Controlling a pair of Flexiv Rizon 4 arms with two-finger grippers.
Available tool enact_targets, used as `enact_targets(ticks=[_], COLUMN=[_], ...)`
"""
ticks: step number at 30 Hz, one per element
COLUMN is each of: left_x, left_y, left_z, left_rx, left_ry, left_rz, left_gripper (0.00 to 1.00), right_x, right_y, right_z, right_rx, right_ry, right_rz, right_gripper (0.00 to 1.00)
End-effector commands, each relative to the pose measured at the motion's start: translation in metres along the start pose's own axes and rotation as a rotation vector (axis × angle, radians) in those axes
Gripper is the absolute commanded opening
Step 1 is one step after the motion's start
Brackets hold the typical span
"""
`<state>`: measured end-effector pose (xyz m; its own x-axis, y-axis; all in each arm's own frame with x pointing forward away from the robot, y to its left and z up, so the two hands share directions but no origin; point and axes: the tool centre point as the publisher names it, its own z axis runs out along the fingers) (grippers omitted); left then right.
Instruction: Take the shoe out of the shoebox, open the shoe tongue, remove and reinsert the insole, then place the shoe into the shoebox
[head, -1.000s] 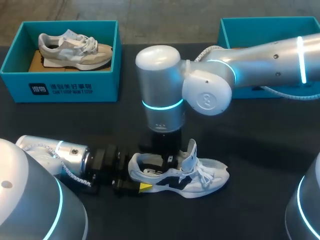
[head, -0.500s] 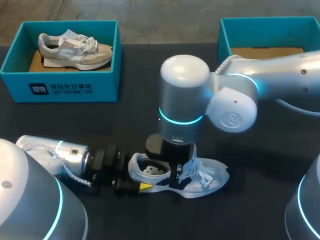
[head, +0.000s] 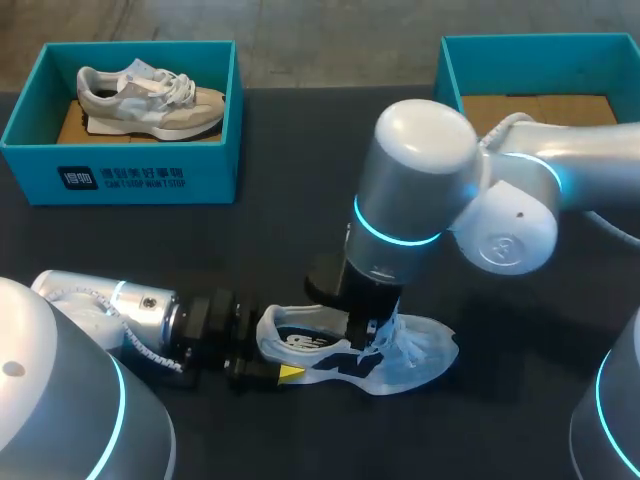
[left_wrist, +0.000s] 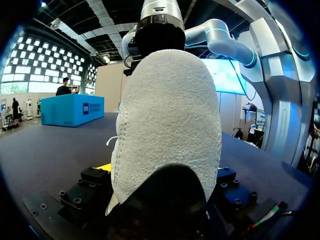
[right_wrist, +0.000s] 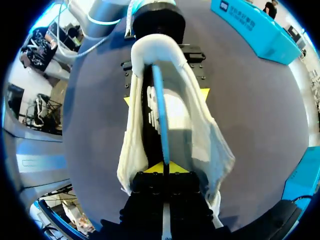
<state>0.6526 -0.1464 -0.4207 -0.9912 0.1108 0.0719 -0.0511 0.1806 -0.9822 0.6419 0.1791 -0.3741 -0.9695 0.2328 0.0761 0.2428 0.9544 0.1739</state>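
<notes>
The white-and-navy mesh sneaker is standing on its sole on the dark table, near the front edge and well apart from both boxes. The left gripper is clamping the heel. Its yellow-marked fingertips are pressing on the two sides of the heel, bracing the shoe. The right gripper is reaching down into the shoe opening just behind the laces. Its tips are pressed together on a thin blue insole, which is showing edge-on and running from the tips toward the heel.

Step in hand, as a judgement: the insole stage. The sneaker is out of its box and the opening is spread wide. These views are not showing whether the insole is coming out or going back in.

Next move, as a judgement:
- If removing, the right arm is needing a lift up and back toward the heel while the left clamp is resisting the pull.
- If reinserting, the toe end is needing to slide forward under the laces and lie flat before the pinch is released.

The teal shoebox with a bare brown cardboard floor at the far right is probably the return place. The second teal shoebox, far left, is holding a grey-and-beige sneaker.
</notes>
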Motion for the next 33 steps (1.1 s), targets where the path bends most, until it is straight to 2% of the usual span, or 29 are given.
enact_targets(ticks=[1, 16, 20, 22, 27, 28, 29, 30, 31, 32, 33], left_x=[-0.002, -0.002, -0.002, -0.002, -0.002, -0.002, -0.002, -0.002, -0.002, -0.002, -0.002], left_y=[0.000, 0.000, 0.000, 0.000, 0.000, 0.000, 0.000, 0.000, 0.000, 0.000, 0.000], left_z=[0.001, 0.001, 0.001, 0.001, 0.001, 0.001, 0.001, 0.001, 0.001, 0.001, 0.001], left_rx=[-0.002, -0.002, -0.002, -0.002, -0.002, -0.002, -0.002, -0.002, -0.002, -0.002, -0.002], left_ry=[-0.003, -0.003, -0.003, -0.003, -0.003, -0.003, -0.003, -0.003, -0.003, -0.003, -0.003], left_rz=[-0.001, -0.001, -0.001, -0.001, -0.001, -0.001, -0.001, -0.001, -0.001, -0.001, -0.001], left_gripper=[0.00, 0.00, 0.00, 0.00, 0.00, 0.00, 0.00, 0.00, 0.00, 0.00, 0.00], right_x=[0.001, -0.001, 0.001, 0.001, 0.001, 0.002, 0.002, 0.002, 0.003, 0.003, 0.004], right_y=[-0.012, -0.015, -0.009, -0.008, -0.003, -0.002, -0.002, -0.001, 0.000, 0.000, 0.001], right_z=[-0.006, -0.014, -0.019, -0.021, -0.023, -0.024, -0.024, -0.024, -0.025, -0.025, -0.026], right_rx=[-0.127, -0.284, -0.277, -0.307, -0.265, -0.263, -0.253, -0.242, -0.234, -0.226, -0.221], right_ry=[-0.006, -0.039, -0.046, -0.048, -0.046, -0.046, -0.045, -0.044, -0.042, -0.040, -0.038], right_rz=[-0.009, -0.064, -0.075, -0.100, -0.083, -0.085, -0.088, -0.085, -0.085, -0.086, -0.083], right_gripper=[0.00, 0.00, 0.00, 0.00, 0.00, 0.16, 0.37, 0.46, 0.87, 1.00, 1.00])
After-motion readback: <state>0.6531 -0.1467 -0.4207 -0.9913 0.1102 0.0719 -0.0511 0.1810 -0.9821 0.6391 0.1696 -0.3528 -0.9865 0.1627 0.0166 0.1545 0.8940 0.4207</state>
